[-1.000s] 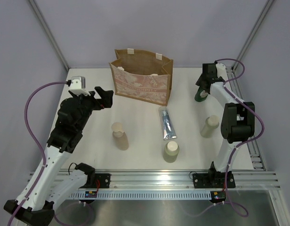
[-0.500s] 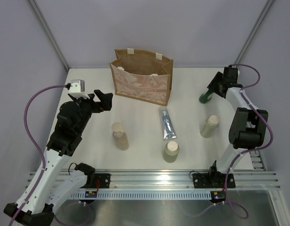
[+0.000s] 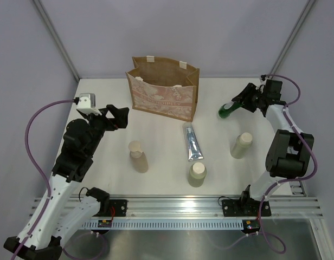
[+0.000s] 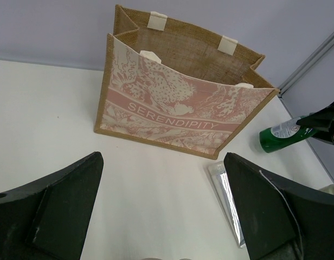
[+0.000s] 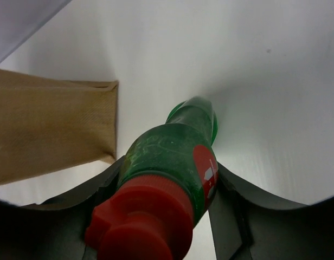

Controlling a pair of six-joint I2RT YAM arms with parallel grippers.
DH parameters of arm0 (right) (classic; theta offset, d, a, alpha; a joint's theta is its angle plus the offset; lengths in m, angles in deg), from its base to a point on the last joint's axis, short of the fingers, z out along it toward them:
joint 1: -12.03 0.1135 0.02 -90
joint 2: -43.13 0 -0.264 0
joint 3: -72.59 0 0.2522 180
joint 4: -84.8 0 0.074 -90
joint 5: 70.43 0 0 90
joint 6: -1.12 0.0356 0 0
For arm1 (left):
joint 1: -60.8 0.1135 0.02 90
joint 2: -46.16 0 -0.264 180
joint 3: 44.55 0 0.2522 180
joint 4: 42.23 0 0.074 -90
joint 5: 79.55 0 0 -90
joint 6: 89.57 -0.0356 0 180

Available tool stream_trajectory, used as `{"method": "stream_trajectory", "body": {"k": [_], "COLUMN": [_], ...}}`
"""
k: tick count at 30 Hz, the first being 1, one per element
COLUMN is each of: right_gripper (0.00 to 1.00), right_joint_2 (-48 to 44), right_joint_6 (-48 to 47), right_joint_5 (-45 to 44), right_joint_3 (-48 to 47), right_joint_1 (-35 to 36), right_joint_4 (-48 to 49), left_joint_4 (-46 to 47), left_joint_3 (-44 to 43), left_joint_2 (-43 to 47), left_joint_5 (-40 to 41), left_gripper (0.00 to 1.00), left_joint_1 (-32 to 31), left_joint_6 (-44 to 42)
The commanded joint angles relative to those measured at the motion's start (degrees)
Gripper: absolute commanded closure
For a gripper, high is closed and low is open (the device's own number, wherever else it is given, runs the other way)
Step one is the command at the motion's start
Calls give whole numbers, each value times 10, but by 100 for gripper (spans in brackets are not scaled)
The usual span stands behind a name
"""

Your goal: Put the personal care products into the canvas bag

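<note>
The canvas bag [image 3: 163, 90] stands upright and open-mouthed at the back of the white counter [image 3: 166, 154]. Its cream-and-pink floral front carries a pink band that reads "SERENDIPITY" in the left wrist view.

To the right of the bag and apart from it, the right gripper [image 3: 246, 102] is clamped around the neck end of the green red-capped bottle [image 3: 228, 110]. The bottle is tipped almost flat, its base pointing toward the bag. Its label has red and white patches, but the print is too small to read. Whether the base touches the counter cannot be told.

The left gripper [image 3: 119, 116] hovers left of the bag with its jaws spread wide and nothing between them.

The silver-blue tube [image 3: 192, 142] lies flat in front of the bag; its lettering is illegible. Three beige cream-capped bottles [image 3: 137, 156] [image 3: 197, 174] [image 3: 241, 145] stand upright, with no readable markings.
</note>
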Motion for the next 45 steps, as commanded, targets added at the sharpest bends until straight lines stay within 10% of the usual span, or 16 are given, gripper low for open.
{"method": "stream_trajectory", "body": {"k": [1,15,29,45], "right_gripper": [100,100,100,100], "right_joint_2": [-81,-86,167,257], "right_joint_6": [29,110,-13,-370], "right_joint_5": [111,216,121,-30], "right_joint_3": [-56,-311,-646,-602], "right_joint_1": [-3,21,265,347], "right_joint_4": [82,47,-27,-174], "left_joint_4": [8,-2,-61,-168], "left_joint_3": [6,8,19,54], "left_joint_2": [14,25,41,92], "left_joint_5": [0,5,-13,-24], "left_gripper": [1,1,1,1], "left_joint_1": [2,2,2,2], "left_joint_6": [0,-1,60,102]}}
